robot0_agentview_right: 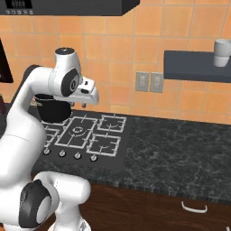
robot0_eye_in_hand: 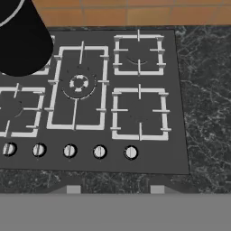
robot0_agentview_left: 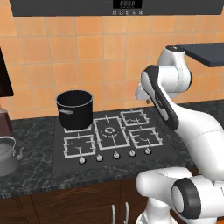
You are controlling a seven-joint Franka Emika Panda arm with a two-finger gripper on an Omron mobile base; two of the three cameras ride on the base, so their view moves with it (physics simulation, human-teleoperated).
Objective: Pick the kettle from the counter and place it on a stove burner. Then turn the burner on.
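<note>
Grey metal kettle (robot0_agentview_left: 8,155), marbled stone counter (robot0_agentview_left: 35,170)
</note>
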